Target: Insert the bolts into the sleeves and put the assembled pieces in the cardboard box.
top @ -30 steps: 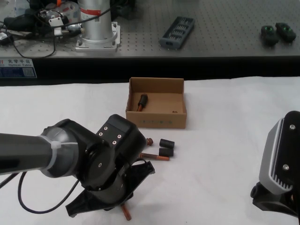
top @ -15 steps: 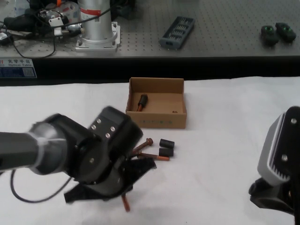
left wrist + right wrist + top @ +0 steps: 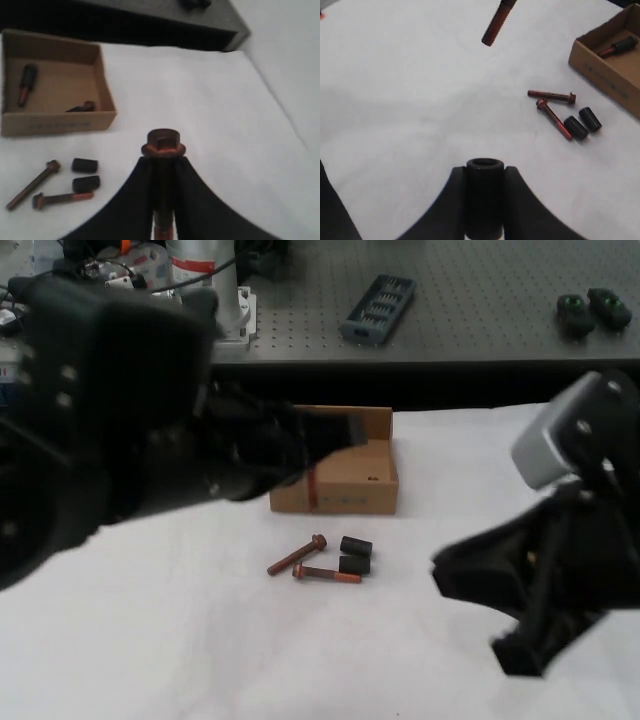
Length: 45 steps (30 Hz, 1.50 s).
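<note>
The left gripper [image 3: 163, 162] is clamped on a rust-orange steel bolt with a flanged hex head [image 3: 163, 145]. It grips the shank just under the head and holds the bolt in the air on the near side of the shallow brown cardboard box [image 3: 350, 500]. The bolt looks stiff and moderately heavy for its size, with a smooth upper shank. Holding it close under the head should keep the threaded end free and steady for insertion.

Inside the box lies one assembled piece [image 3: 26, 82], and a second dark piece [image 3: 82, 106] lies against the box's front wall. Just in front of the box, on the white cloth [image 3: 450, 460], lie two loose orange bolts [image 3: 297, 554] [image 3: 327, 575] beside two short black cylindrical sleeves [image 3: 356, 545] [image 3: 354, 565].

To the right of the box and nearer the arms, the right gripper [image 3: 484, 172] is closed around another black sleeve [image 3: 484, 195], with its bore upward. The sleeve looks rigid and smooth-walled, so it could roll or slip. Gripping it across the middle suits it.

There is a strip of print on the box's front wall, but it is too small to read.
</note>
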Tool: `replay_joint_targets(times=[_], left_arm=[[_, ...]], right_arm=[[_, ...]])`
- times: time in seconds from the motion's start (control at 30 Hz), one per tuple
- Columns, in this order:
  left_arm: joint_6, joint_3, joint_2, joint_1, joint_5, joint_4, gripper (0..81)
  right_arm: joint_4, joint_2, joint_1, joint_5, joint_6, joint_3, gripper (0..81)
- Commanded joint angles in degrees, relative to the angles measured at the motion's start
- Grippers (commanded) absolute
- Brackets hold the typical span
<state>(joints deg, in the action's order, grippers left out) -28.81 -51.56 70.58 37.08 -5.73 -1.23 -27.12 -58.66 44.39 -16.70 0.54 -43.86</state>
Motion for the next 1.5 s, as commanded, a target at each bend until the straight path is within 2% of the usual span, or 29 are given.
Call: replay_joint_targets(times=[0.0, 0.17, 0.33, 0.43, 0.6, 0.77, 1.0, 1.3, 1.47], left_arm=[[3.42, -0.28, -2.09, -1.79, -8.16, 1.93, 0.6], [5.50, -0.28, -3.23, -5.89, -24.67, 6.42, 0.6], [5.50, -0.28, -3.59, -8.97, -30.05, 9.39, 0.6], [5.50, -0.28, -3.59, -9.34, -32.97, 12.39, 0.6], [5.50, -0.28, -3.59, -9.34, -34.04, 13.36, 0.6], [4.80, -0.28, -3.69, -9.34, -35.73, 13.92, 0.6], [4.82, -0.28, -3.79, -9.34, -33.42, 13.76, 0.6], [4.82, -0.28, -3.79, -9.34, -26.77, 13.76, 0.6], [4.82, -0.28, -3.79, -9.34, -26.49, 13.76, 0.6]], right_arm=[[3.08, -0.29, -0.23, -1.70, -1.26, -0.34, 1.9], [13.63, -3.39, -0.23, -5.34, -9.22, -0.34, 1.9], [21.94, -4.54, -0.23, -8.37, -16.16, -0.34, 1.9], [23.88, -4.96, 0.70, -8.47, -16.78, -0.34, 1.9], [25.77, -6.15, 3.89, -8.28, -18.37, -0.34, 1.9], [25.87, -7.70, 6.43, -5.16, -18.90, -0.34, 1.9], [28.16, -7.69, 6.48, -2.03, -18.90, -0.34, 1.9], [28.31, -7.69, 6.48, 0.74, -19.42, -0.46, 1.9], [28.31, -7.69, 6.48, 1.64, -19.42, -0.46, 1.9]])
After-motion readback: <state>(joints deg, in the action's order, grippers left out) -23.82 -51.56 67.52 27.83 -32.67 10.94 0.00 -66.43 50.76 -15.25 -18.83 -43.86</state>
